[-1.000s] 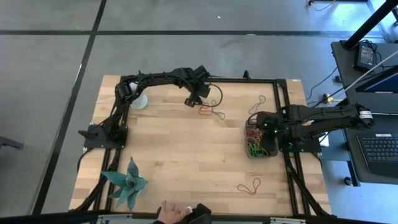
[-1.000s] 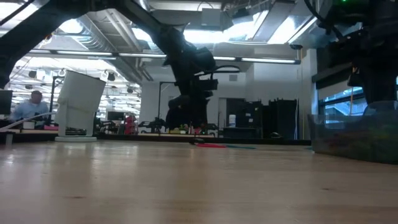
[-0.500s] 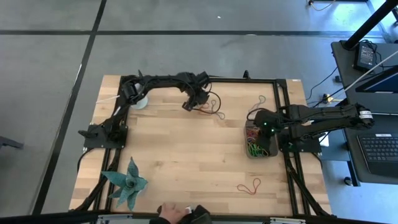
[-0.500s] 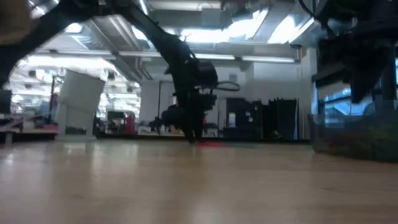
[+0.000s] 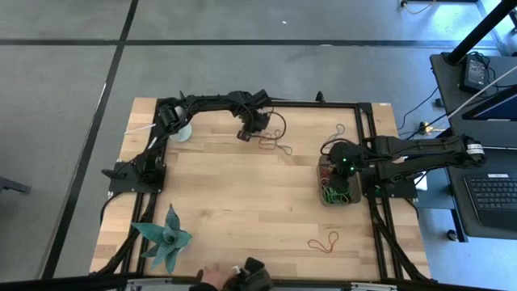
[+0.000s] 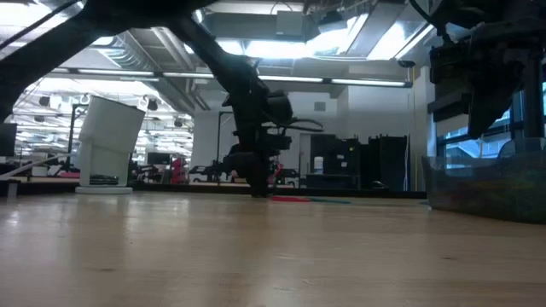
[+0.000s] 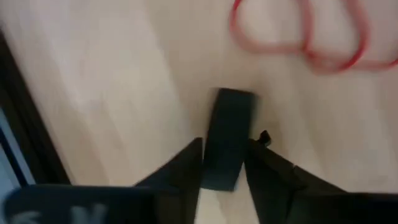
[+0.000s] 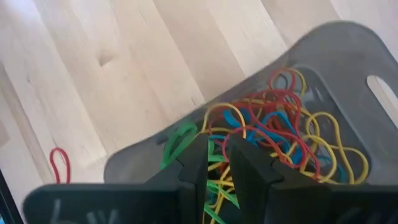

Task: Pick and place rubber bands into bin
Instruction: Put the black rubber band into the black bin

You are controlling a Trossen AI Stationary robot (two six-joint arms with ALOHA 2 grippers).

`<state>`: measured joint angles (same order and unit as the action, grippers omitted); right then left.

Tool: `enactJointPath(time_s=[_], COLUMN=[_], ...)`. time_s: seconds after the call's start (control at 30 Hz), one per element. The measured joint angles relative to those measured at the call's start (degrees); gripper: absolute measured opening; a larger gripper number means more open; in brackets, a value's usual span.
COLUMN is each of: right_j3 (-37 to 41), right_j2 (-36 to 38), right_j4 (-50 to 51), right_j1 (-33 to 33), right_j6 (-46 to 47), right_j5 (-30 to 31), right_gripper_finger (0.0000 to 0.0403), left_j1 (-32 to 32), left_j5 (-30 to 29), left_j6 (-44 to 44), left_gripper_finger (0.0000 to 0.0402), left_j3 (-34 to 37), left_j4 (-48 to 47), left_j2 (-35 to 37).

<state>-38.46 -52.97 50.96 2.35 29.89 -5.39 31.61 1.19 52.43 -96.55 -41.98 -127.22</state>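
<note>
The left end effector (image 7: 224, 163) is closing on a flat black oblong piece (image 7: 227, 137) on the pale wooden desk (image 5: 234, 202). The right end effector (image 8: 215, 163), nearly clenched on some bands, hangs over the grey plastic bin (image 8: 348, 50) of tangled rubber bands (image 8: 273, 134).

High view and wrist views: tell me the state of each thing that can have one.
bin: upright on the table, part filled.
rubber bands in the bin: tangled pile.
red rubber bands: loose on the table.
small black piece: flat on the table.
left tool: down at the small black piece.
right tool: over the bin.
</note>
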Motion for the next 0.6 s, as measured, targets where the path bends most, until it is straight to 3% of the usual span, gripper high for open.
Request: enactJointPath(time_s=[0.2, 0.6], right_j3=[0.00, 0.00], right_j2=[0.00, -0.14], right_j4=[-1.32, -5.81], right_j1=[0.00, 0.00], right_j6=[-0.09, -0.40], right_j5=[0.02, 0.77], right_gripper_finger=[0.0068, 0.0068], left_j1=[1.75, -0.69], left_j5=[0.64, -0.43], left_j6=[-5.22, -12.46], left_gripper_finger=[0.0014, 0.0004], left_j3=[-0.11, 0.15], left_j4=[-5.29, -6.24], left_j2=[-0.31, 5.47])
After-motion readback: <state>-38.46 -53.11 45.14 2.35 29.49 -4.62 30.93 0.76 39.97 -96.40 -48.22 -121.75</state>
